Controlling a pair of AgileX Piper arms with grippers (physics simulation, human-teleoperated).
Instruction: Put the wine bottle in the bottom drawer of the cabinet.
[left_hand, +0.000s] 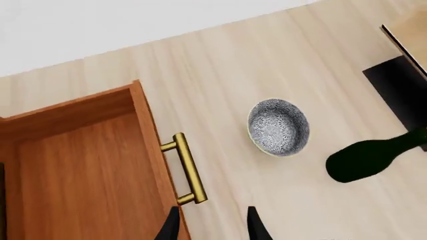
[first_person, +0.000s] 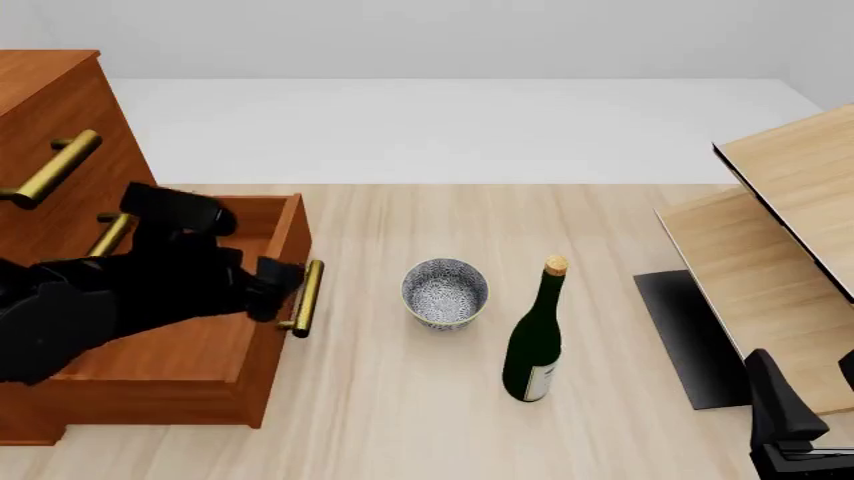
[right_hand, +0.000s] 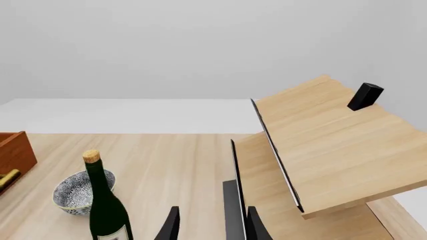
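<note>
Wine bottle (first_person: 537, 340) stands upright on the table (first_person: 400, 420), just right of the grey speckled bowl (first_person: 445, 292), well apart from both grippers and held by neither. Cabinet (first_person: 47, 110) occupies the table's left side; its bottom drawer (first_person: 260, 330) is pulled out, interior visible. Pale wood furniture (first_person: 787, 200) with a black panel sits at the right. Left gripper (left_hand: 212, 227) hovers at the drawer's brass handle (first_person: 307, 297), fingers parted with nothing between them; the bottle lies to its right, beyond the bowl. Right gripper (right_hand: 211, 225) sits low at the near right, fingers spread apart and unloaded, the bottle off to its left.
</note>
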